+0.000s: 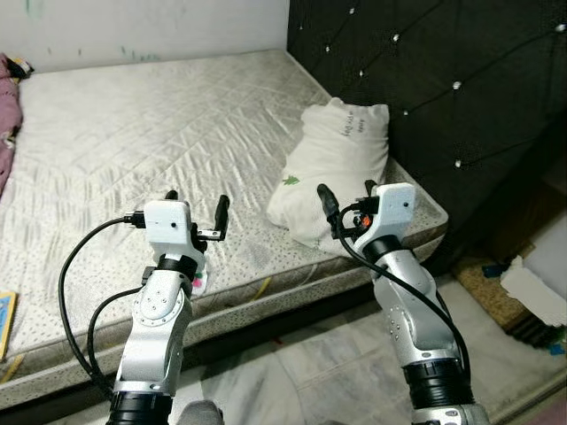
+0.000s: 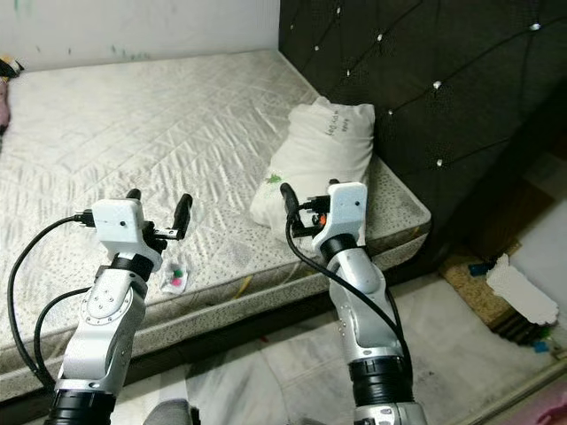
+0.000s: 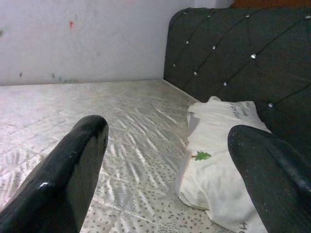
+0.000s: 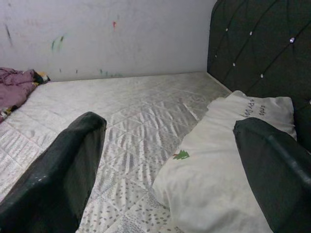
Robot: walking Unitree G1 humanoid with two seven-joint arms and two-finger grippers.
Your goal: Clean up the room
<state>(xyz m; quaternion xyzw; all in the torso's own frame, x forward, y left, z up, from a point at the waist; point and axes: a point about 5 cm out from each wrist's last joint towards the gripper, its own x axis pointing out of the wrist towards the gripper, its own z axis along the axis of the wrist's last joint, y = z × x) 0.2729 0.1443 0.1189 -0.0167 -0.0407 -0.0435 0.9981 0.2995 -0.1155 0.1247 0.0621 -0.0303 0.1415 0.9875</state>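
A white pillow (image 1: pixel 335 168) lies on the bare mattress (image 1: pixel 142 142) at its right side, propped against the black tufted headboard (image 1: pixel 443 71). Its long axis runs near to far, the far end tilted up against the headboard, the near end close to the mattress's near right corner. A small green tree mark faces left on its side.

Both arms are raised over the near edge of the bed. The left gripper (image 1: pixel 197 209) hovers above the mattress with its fingers spread and nothing between them. The right gripper (image 1: pixel 347 200) hangs just beside the pillow's near end, fingers likewise spread wide and bare, pointing along the bed toward the far wall (image 1: pixel 133 27).

A small scrap with pink and green spots (image 2: pixel 176 278) lies on the mattress near its front edge, below the left gripper. Purple cloth (image 1: pixel 7 106) is bunched at the far left edge. Most of the mattress between them is open. On the tiled floor (image 1: pixel 301 363) at the right, papers and clutter (image 1: pixel 523 292) sit beside the bed.
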